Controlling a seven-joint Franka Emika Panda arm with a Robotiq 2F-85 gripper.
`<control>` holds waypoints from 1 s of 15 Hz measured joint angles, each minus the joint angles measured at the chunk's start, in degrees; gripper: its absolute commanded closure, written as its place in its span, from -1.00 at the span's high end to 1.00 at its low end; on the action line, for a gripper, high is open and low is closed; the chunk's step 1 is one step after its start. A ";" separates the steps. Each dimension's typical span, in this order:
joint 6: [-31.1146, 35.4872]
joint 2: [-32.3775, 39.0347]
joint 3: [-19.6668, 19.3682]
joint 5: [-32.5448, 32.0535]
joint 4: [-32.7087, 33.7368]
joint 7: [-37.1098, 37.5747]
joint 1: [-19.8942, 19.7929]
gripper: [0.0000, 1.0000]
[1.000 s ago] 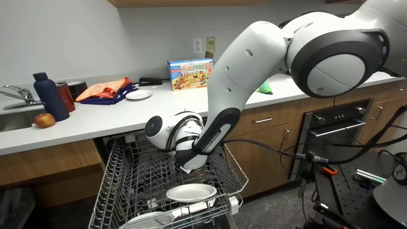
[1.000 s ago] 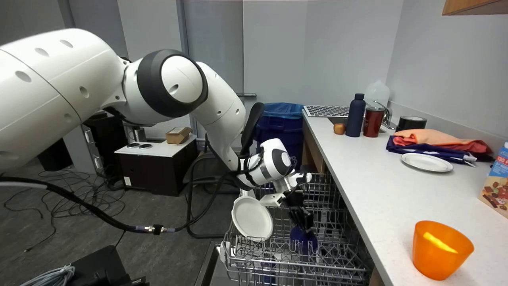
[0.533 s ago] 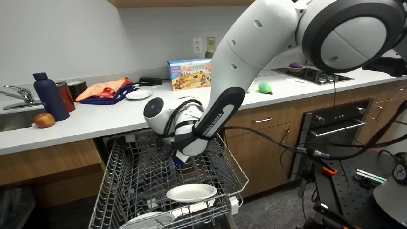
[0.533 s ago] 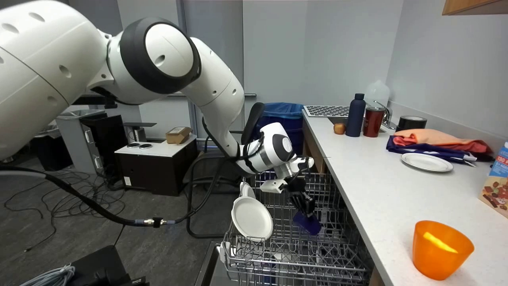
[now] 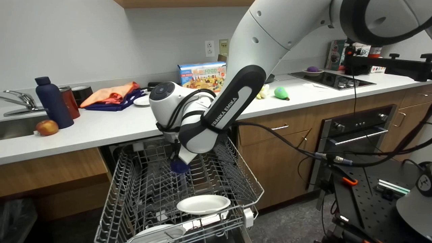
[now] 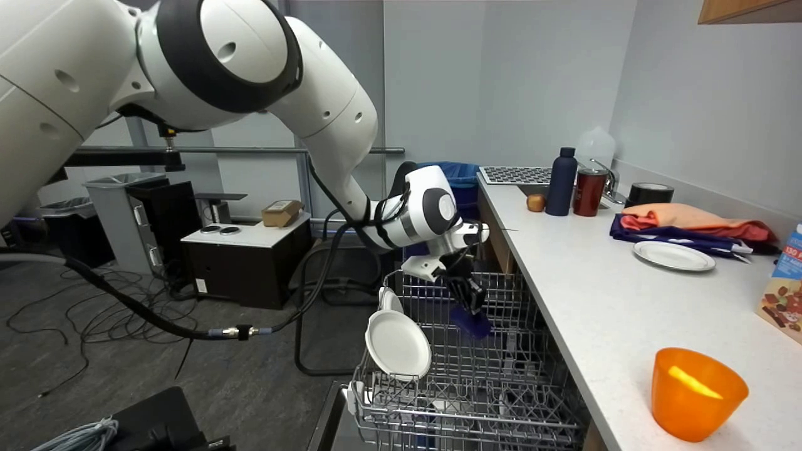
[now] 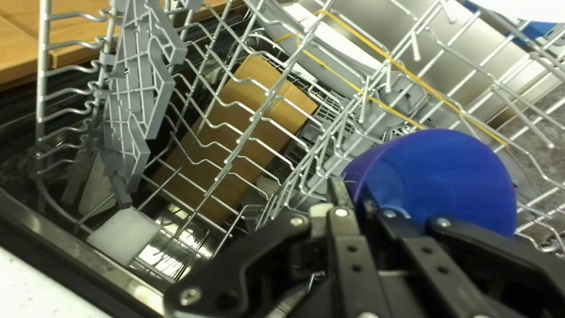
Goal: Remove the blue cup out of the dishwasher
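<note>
Pinching the blue cup point(image 7: 450, 176) by its edge in the gripper point(image 7: 352, 196), with jaws drawn narrow on the plastic wall. Holding the cup tilted at the end of the white-and-black arm point(image 5: 236, 91), over the pulled-out wire rack point(image 5: 233, 184) of the dishwasher point(image 6: 351, 432). Showing, in the wrist view, rows of wire behind the cup and a grey plastic flap point(image 7: 159, 106) along one side of the rack. Cannot tell the cup's height above those wires. Finding nearby, at the end of the rack away from the white counter point(image 6: 583, 326), a white plate point(image 5: 203, 205) set leaning, and near it a second white plate point(image 5: 158, 234), seen partly through wires. Having the cup, in both exterior views, between these plates and the counter. Spotting on the counter a small orange cup point(image 6: 698, 401), upright near the edge, in an exterior view, and farther along a flat white dish point(image 6: 673, 257) just beside an orange cloth point(image 6: 689, 216) heaped on a dark blue cloth point(image 6: 670, 235). Noting a printed play-food box point(image 5: 202, 81) near the wall. Seeing beyond these a dark blue bottle point(image 6: 561, 185), upright between a round apple-like thing point(image 6: 536, 202) and a red tumbler point(image 6: 589, 193), with a black container point(image 6: 650, 195) near and a faucet point(image 5: 25, 101) behind. Meeting, toward the opposite end of the counter, a black cooktop point(image 5: 324, 81) with an oven point(image 5: 357, 116) set below. Making out, farthest off, a blue-lined bin point(image 6: 463, 175) partly hidden by the arm.
</note>
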 measured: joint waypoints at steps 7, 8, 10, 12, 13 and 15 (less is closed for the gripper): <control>-2.38 -5.97 2.43 6.09 -0.73 -7.00 -2.20 -0.96; -3.92 -7.05 2.43 6.13 -0.71 -8.13 -2.23 -0.96; -7.90 -9.38 2.50 6.14 -0.53 -10.99 -2.31 -0.96; -12.32 -11.58 2.55 6.12 -0.10 -13.95 -2.50 -0.96; -14.69 -12.70 2.55 6.02 0.20 -15.23 -2.68 -0.96; -18.99 -14.52 2.55 5.88 1.20 -17.26 -3.38 -0.96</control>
